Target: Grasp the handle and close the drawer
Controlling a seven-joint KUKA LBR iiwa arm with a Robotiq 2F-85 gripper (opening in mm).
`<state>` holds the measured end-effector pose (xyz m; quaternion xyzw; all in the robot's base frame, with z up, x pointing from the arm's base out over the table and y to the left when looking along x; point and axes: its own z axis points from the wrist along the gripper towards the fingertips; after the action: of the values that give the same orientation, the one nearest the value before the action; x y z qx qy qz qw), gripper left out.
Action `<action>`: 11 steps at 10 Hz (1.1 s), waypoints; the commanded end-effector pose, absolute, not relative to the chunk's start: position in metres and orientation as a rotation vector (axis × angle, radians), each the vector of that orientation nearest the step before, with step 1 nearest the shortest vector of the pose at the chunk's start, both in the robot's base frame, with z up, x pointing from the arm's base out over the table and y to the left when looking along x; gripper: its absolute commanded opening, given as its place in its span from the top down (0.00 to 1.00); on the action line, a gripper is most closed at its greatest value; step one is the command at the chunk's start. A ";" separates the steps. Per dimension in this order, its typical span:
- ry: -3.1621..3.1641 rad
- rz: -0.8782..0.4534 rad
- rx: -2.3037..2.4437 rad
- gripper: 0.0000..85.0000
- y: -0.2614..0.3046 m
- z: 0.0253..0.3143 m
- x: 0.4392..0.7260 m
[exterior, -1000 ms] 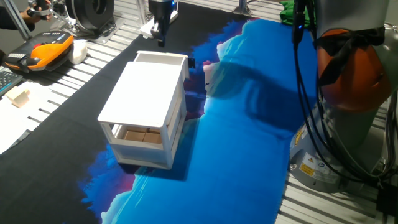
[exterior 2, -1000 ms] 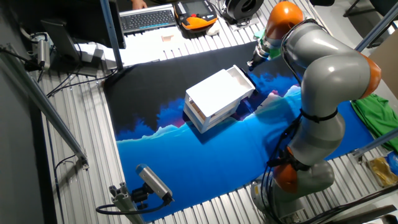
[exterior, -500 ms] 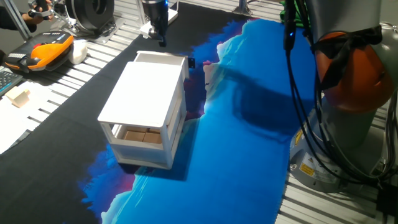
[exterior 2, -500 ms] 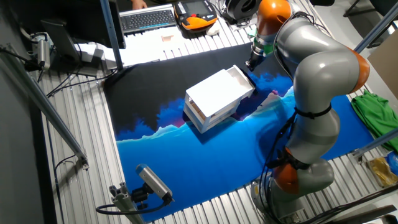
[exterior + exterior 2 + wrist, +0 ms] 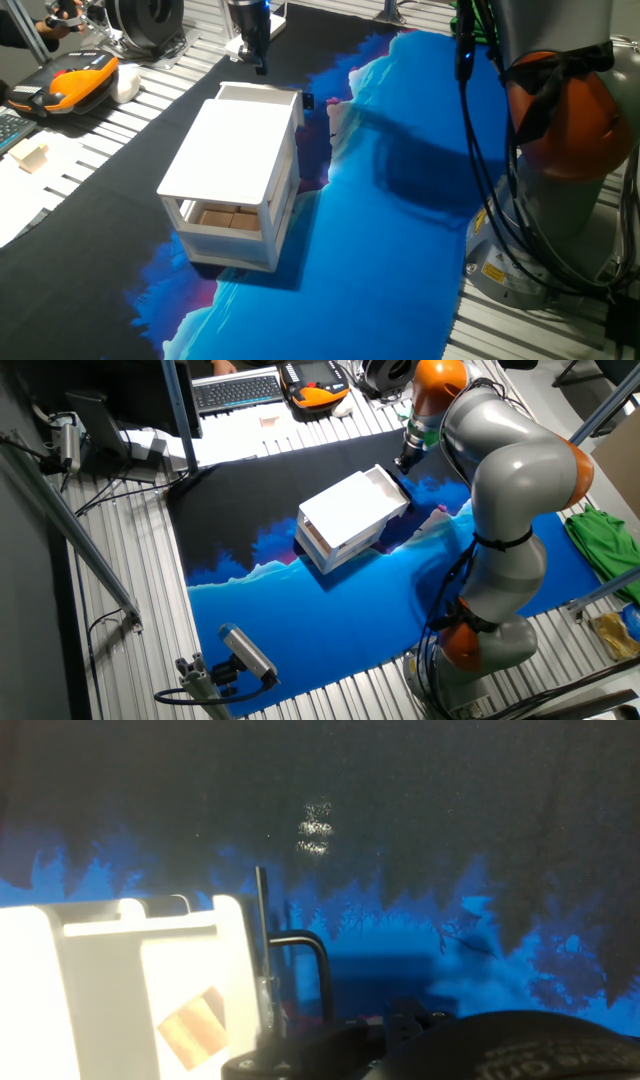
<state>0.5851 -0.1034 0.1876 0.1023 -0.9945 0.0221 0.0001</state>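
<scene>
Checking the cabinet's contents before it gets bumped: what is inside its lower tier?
Tan wooden blocks lie in the lower tier of the cabinet. Its white top covers the rest, so their number is hidden.

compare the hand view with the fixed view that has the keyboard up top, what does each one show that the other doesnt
Only the hand view shows the dark curved handle on the drawer's front, seen close, and a tan block down inside the drawer.

Only the fixed view with the keyboard shows the whole white cabinet, the grey and orange arm, the gripper hanging just beyond the drawer's end, and a green cloth at the right.

Both show the open drawer and the blue and black mat under it.
</scene>
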 end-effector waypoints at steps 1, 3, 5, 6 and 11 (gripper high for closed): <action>-3.131 0.077 0.314 1.00 -0.103 0.188 0.585; -3.139 0.050 0.300 1.00 -0.103 0.188 0.585; -3.141 0.003 0.315 1.00 -0.103 0.188 0.585; -3.122 -0.009 0.342 1.00 -0.103 0.188 0.585; -3.097 -0.090 0.485 1.00 -0.103 0.188 0.585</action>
<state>0.5851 -0.1036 0.1879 0.1539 -0.9877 -0.0277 0.0026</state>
